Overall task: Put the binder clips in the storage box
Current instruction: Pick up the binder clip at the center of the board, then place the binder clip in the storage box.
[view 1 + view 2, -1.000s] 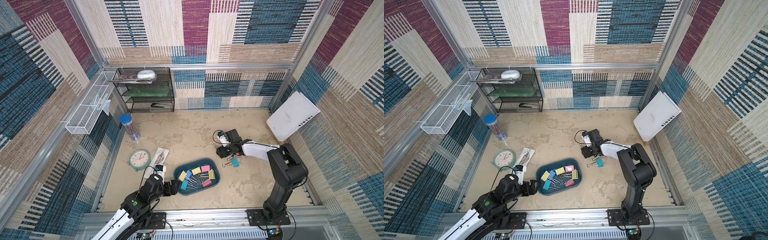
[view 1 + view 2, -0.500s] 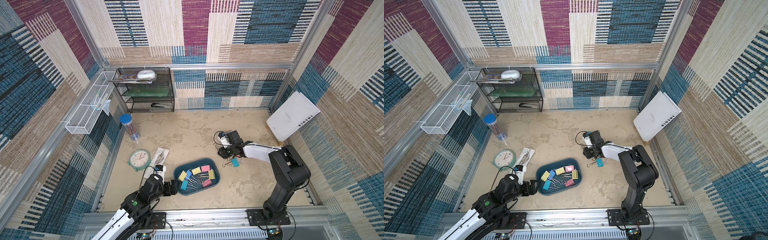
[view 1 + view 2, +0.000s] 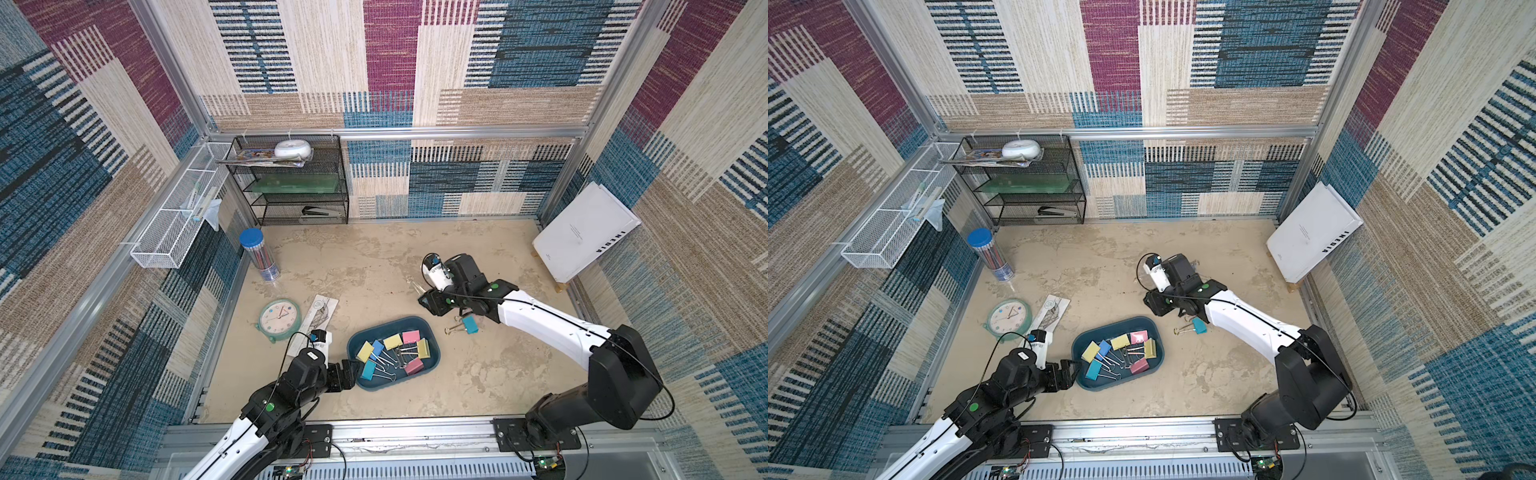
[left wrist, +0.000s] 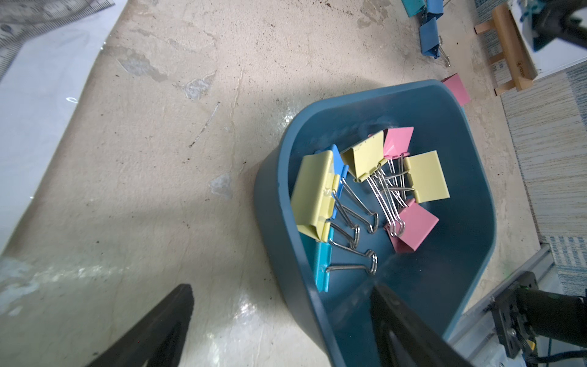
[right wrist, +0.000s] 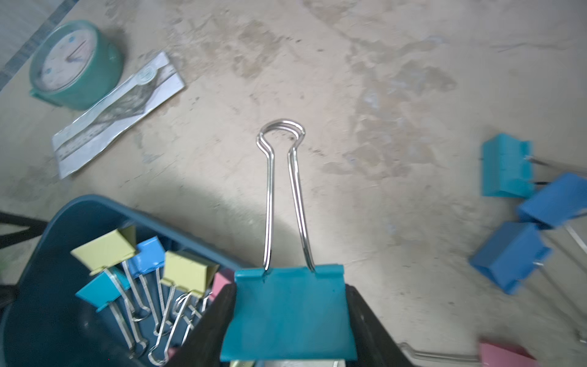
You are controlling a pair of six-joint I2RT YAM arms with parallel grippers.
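A teal clip (image 5: 287,314) is pinched across its folded body by the right gripper (image 3: 430,300). The jaws are closed on both ends of its body, and the clip is held near the storage box (image 3: 415,380), outside the corner farthest from the left gripper (image 3: 349,372). The left gripper's jaws are spread wide across the box's near rim, one finger inside and one outside, and nothing is held.

The clip is best carried over the open middle of the box and lowered below the rim before the jaws are parted. Clearance should be allowed for the wire handle (image 5: 281,197), which projects well ahead of the fingers and could catch the rim or hook the handles already inside. The release is best kept away from the left finger inside the box.

The binder clips (image 4: 313,193) in the box are wedge-shaped folds that look like painted sheet metal, matte in pastel yellow, pink and blue, with bright springy wire loops that tangle easily. The box looks like smooth, faintly glossy plastic, shallow with rounded corners. Outside the box, on the right arm's side, blue clips (image 5: 509,255), a loose teal one (image 5: 506,168) and a pink one (image 5: 505,356) lie on the rough, mottled beige surface (image 5: 381,95).
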